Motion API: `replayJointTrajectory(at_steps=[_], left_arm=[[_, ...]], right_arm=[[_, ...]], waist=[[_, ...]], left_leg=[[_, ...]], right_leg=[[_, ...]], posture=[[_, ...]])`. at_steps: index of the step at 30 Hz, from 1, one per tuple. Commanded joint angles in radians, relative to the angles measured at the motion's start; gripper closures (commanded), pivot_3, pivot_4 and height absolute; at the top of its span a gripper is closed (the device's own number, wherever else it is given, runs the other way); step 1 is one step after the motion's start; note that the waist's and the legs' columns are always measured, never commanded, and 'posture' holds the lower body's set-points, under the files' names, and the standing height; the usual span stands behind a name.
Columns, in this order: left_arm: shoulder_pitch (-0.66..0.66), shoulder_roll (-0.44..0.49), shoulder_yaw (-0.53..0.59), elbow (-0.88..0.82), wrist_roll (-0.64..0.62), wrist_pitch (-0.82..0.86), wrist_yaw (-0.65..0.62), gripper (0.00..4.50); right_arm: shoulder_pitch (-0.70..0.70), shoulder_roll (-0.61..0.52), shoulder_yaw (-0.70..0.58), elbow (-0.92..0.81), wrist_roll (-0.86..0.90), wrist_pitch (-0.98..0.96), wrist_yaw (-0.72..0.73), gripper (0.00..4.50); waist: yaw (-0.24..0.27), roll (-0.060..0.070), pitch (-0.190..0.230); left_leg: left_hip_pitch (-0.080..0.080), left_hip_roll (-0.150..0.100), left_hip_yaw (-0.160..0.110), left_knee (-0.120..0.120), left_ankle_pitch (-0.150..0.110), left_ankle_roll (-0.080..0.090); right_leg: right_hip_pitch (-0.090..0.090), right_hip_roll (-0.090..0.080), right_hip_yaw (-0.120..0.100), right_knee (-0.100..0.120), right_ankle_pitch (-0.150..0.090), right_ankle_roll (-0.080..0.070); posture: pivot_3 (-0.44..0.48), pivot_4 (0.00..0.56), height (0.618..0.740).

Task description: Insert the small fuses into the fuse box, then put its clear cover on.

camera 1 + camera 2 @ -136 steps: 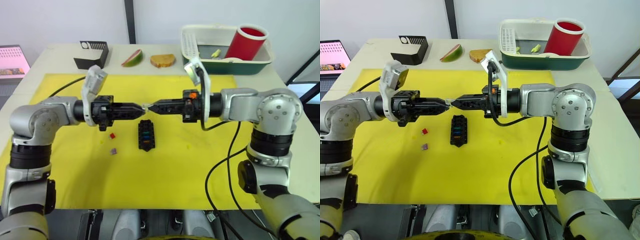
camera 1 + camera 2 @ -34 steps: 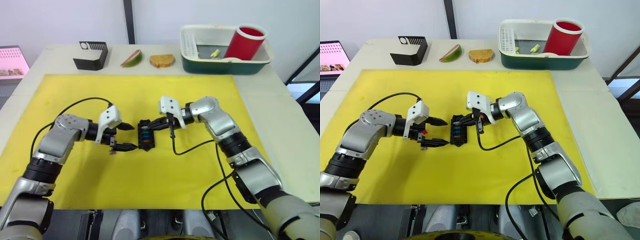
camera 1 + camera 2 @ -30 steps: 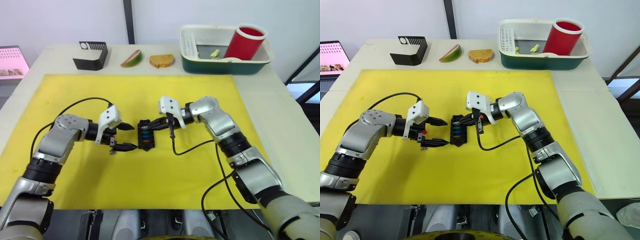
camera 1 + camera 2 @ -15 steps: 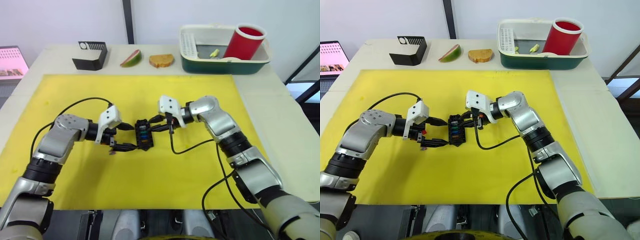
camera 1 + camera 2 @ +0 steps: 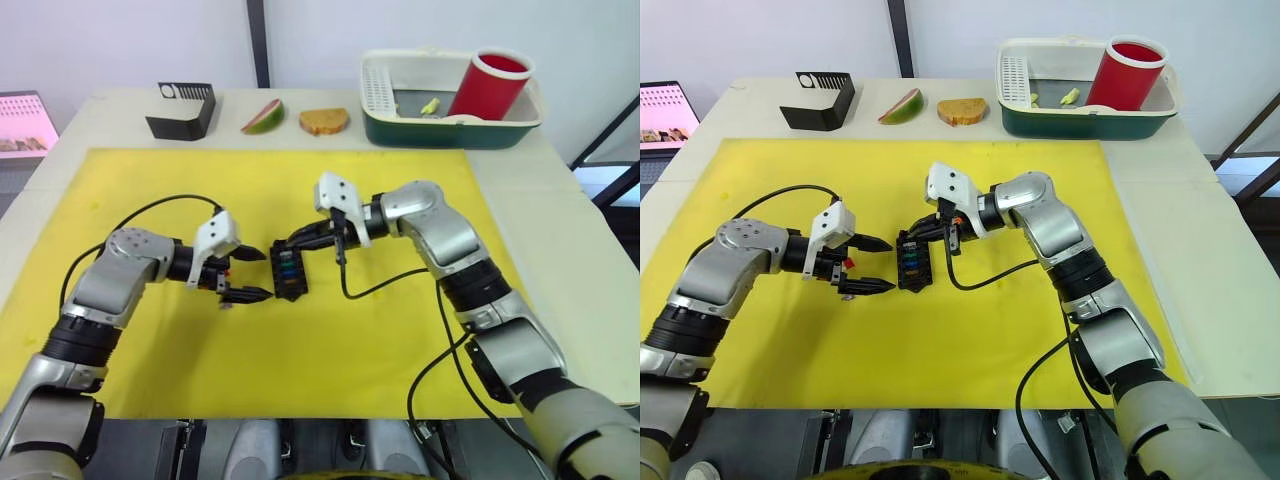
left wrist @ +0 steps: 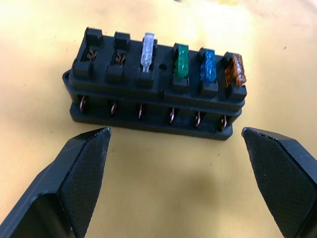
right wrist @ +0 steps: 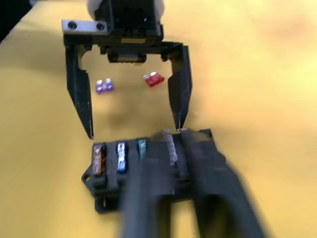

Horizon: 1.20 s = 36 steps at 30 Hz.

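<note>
Just beyond the left claw [image 6: 173, 163]'s spread fingers sits the fuse box [image 6: 156, 87]; light, rigid, likely skittish, best pinched across its long sides; right claw [image 5: 292, 243] state unclear

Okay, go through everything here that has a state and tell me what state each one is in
fuse box: four slots filled, two empty, no cover on.
orange, blue, green and pale grey fuses: seated in the box.
red fuse: loose on the yellow mat.
purple fuse: loose on the mat.
left gripper: open, beside the box.
right gripper: fingers blurred, at the box's far end.
</note>
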Motion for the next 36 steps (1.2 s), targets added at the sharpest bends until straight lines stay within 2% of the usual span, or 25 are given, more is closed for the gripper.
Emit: replayJointTrajectory(at_steps=[1,6,13,28,31,36], left_arm=[[-0.016,0.011,0.033,-0.006,-0.003,-0.017,0.001,0.00],[-0.021,0.014,0.037,0.002,-0.002,-0.019,0.004,0.00],[-0.018,0.014,0.041,0.003,-0.004,-0.018,0.012,0.00],[-0.007,0.016,0.043,-0.016,-0.013,-0.007,0.024,0.00],[-0.007,0.021,0.050,-0.026,-0.027,0.004,0.015,0.00],[-0.012,0.053,0.089,-0.073,-0.086,0.061,-0.020,0.00]], right_arm=[[-0.010,0.022,-0.010,-0.016,0.009,-0.010,-0.027,4.48],[-0.012,0.038,0.001,0.035,-0.009,-0.027,-0.054,4.48],[0.009,0.042,0.023,0.023,-0.010,-0.015,-0.049,4.48],[0.071,0.010,0.090,0.072,-0.076,-0.056,-0.052,4.48],[0.056,0.018,0.056,0.032,-0.039,-0.037,-0.049,4.48],[0.011,0.013,-0.068,-0.130,0.102,0.119,-0.055,4.48]], waist=[[0.000,0.000,0.000],[0.000,0.000,0.000],[0.000,0.000,0.000],[0.001,0.000,0.000],[0.001,0.000,0.000],[0.000,0.000,0.000]], left_leg=[[0.000,0.000,0.000,0.000,0.000,0.000],[0.000,0.000,0.000,0.000,0.000,0.000],[0.000,0.000,0.000,0.000,0.000,0.000],[0.000,0.000,0.000,0.000,0.000,0.000],[0.000,0.000,0.000,0.000,0.000,0.000],[-0.001,0.000,0.000,0.000,0.000,0.000]], right_leg=[[0.000,0.000,0.000,0.000,0.000,0.000],[0.000,0.000,0.000,0.000,0.000,0.000],[0.000,0.000,0.000,0.000,0.000,0.000],[0.000,0.000,0.000,0.000,0.000,0.000],[0.000,0.000,0.000,0.000,0.000,0.000],[0.000,0.000,0.000,0.000,0.000,0.000]], posture=[[0.000,0.150,0.740],[0.000,0.150,0.740],[0.000,0.150,0.740],[0.000,0.150,0.740],[0.000,0.150,0.740],[0.000,0.150,0.740]])
